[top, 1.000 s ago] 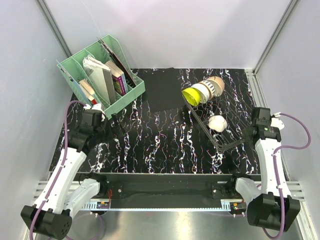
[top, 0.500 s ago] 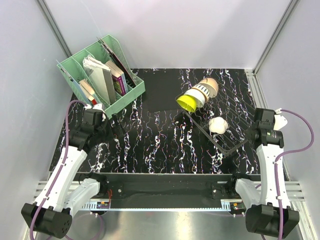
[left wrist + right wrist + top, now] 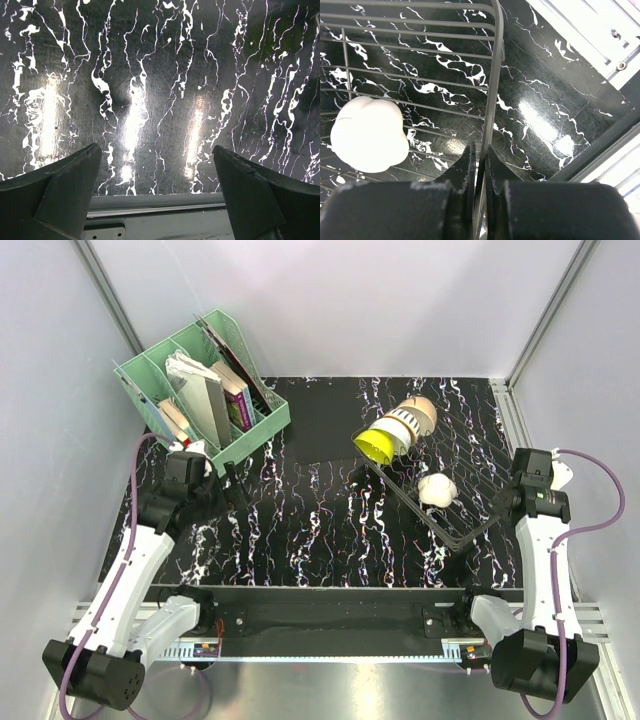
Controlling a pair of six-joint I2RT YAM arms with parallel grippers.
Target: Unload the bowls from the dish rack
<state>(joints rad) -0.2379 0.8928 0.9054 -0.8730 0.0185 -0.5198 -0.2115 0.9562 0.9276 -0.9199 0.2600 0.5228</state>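
The dark wire dish rack (image 3: 462, 530) lies at the right of the marbled table. At its far end stand a yellow-green bowl (image 3: 376, 444), a white bowl (image 3: 398, 429), a speckled one and a tan bowl (image 3: 422, 408) in a row. A small white bowl (image 3: 437, 488) lies upside down in the rack's middle and also shows in the right wrist view (image 3: 369, 132). My right gripper (image 3: 503, 508) is shut on the rack's rim wire (image 3: 493, 85) at its near right side. My left gripper (image 3: 156, 150) is open and empty above bare table at the left (image 3: 234, 486).
A mint-green file organiser (image 3: 200, 390) with books stands at the back left, just beyond my left gripper. A black mat (image 3: 325, 420) lies at the back middle. The table's right edge and metal frame (image 3: 620, 65) are close to my right gripper.
My right gripper has pulled the rack's near right side rightward and back, so the rack turned and its bowl end swung left. My left arm drew back slightly towards the organiser.
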